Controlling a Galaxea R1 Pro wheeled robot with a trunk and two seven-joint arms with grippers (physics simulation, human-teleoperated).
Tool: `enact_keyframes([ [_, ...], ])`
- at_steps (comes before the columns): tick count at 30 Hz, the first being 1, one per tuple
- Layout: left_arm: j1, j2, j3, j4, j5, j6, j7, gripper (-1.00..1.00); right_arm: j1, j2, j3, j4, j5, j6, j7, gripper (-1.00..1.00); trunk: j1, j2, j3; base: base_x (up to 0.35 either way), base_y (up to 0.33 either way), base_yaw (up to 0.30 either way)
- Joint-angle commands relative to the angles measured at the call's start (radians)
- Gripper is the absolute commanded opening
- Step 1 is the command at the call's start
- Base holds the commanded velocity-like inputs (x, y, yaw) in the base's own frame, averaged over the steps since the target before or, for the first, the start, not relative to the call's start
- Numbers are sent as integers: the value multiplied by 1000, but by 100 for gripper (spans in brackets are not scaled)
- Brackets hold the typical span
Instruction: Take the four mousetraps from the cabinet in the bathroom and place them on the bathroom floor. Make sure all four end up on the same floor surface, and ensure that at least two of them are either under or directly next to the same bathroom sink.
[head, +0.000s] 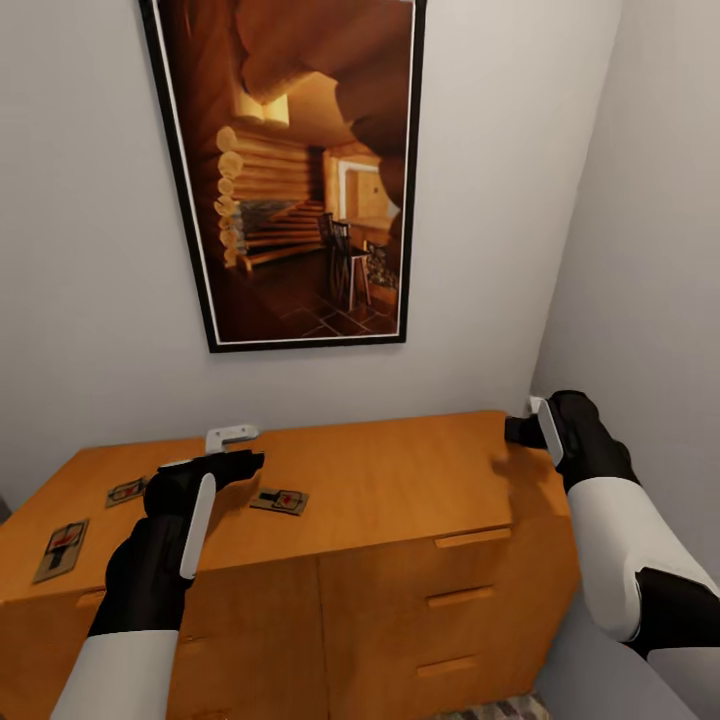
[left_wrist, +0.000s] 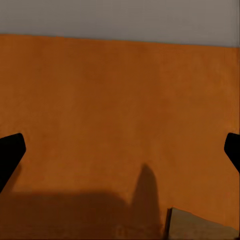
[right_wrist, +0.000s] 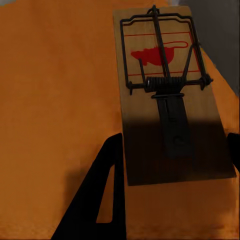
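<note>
My left gripper hangs spread over the cabinet near three mousetraps. My right gripper (fingers apart) straddles a fourth mousetrap, perhaps untouched.

Room corner, plain walls, one framed picture.
Pale grey back wall meets a slightly darker side wall at the right. Large black-framed picture hangs on the back wall, showing a log-cabin interior with stairs and chairs. Small strip of patterned tile floor visible at bottom. Light is soft and even, with dark shadows under the grippers.
</note>
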Motion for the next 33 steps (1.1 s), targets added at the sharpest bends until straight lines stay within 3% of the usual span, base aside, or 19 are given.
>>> enact_keyframes([
  [1, -1, 0, 2, -1, 0, 4, 3, 100, -1, 0, -2, -1, 3, 4, 4, -100, -1, -1, -1, -290, 0, 0],
  [5, -1, 7, 11, 0, -2, 3, 4, 100, -1, 2, -2, -1, 2, 5, 2, -100, -1, -1, -1, -122, 0, 0],
  [8, -1, 9, 37, -1, -3, 2, 5, 100, -1, 2, -2, -1, 2, 8, 1, -100, -1, -1, -1, -19, 0, 0],
  [15, -1, 19, 160, -2, -8, 2, 8, 100, -1, 3, -2, 0, -1, 6, 1, -100, -1, -1, -1, -4, 0, 146],
  [19, -1, 25, 200, -3, -10, 4, 9, 100, -1, 3, -2, -1, -1, 7, 1, -100, -1, -1, -1, 0, 0, 253],
  [26, -1, 32, 212, -3, -11, 5, 8, 100, -1, 3, -2, -1, 2, 8, 2, -100, -1, -1, -1, 0, 0, 245],
  [33, -1, 31, 205, -3, -9, 5, 7, 100, -1, -4, -5, 6, 2, 10, -6, -100, -1, -1, -1, 0, 0, 44],
])
